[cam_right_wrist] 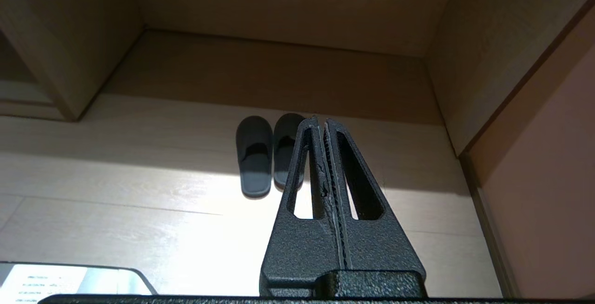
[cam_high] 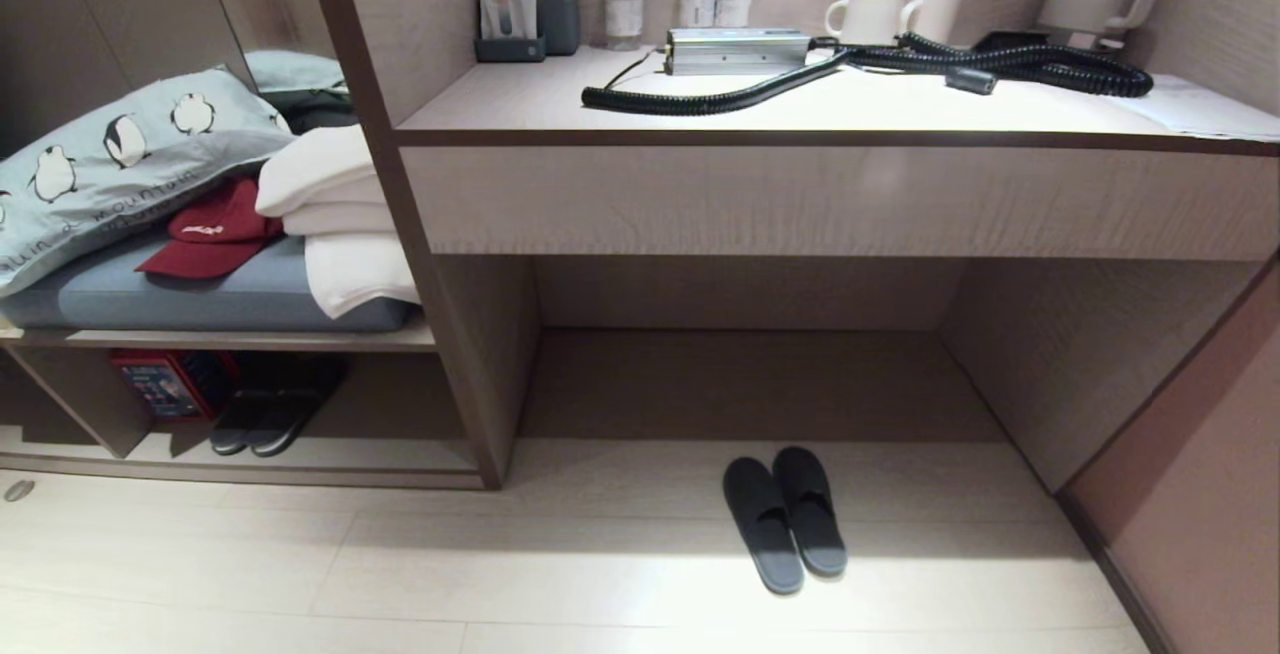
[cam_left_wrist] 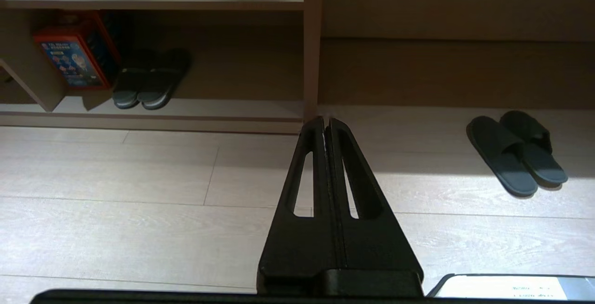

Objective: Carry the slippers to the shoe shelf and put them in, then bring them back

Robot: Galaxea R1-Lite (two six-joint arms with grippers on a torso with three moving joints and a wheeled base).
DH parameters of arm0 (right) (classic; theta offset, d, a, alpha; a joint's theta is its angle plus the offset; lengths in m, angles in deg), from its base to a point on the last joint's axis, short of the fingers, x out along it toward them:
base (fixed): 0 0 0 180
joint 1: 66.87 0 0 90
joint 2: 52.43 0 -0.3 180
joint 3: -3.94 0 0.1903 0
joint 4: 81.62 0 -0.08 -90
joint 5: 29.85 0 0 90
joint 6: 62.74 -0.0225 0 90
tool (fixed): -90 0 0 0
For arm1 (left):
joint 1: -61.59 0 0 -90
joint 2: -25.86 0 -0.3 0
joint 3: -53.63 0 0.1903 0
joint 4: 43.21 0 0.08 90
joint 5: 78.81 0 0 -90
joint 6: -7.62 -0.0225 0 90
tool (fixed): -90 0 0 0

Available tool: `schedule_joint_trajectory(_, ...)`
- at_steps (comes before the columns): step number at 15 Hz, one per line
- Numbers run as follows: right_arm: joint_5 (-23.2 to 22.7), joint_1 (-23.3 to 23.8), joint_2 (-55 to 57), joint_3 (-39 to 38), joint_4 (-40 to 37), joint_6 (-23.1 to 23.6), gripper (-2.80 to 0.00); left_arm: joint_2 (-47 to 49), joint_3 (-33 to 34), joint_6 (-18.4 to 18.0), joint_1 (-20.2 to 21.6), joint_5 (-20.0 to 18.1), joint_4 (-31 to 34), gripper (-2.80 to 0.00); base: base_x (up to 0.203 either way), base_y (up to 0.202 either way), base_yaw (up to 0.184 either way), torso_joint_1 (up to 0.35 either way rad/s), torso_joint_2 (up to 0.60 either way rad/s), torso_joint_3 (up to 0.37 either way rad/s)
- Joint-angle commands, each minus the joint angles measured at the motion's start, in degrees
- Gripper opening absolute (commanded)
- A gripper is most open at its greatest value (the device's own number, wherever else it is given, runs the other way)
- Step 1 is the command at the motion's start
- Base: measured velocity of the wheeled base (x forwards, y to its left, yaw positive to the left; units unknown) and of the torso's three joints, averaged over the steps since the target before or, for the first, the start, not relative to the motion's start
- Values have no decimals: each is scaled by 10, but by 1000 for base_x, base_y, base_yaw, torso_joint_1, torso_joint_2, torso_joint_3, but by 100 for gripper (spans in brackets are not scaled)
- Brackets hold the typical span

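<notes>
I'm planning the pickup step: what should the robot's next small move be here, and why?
Probably open the right gripper and lower it toward the slippers. They lie side by side on the floor in front of the desk recess, untouched, nearly in line with that gripper in the right wrist view. Both grippers are shut and hold nothing; the left gripper points off to one side of the pair.

head camera looks down at the surface and floor; both wrist cameras look steeply down from above, sharing the slippers.
</notes>
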Motion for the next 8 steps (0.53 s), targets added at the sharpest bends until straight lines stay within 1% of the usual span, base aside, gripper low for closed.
schedule_joint_trajectory(1,0,0,0,0,0,0,-280,0,1,0,0,0,0,-280,0,0,0,2,2,203)
schedule_joint_trajectory(8,0,0,0,0,0,0,-280,0,1,0,0,0,0,-280,0,0,0,3,2,206)
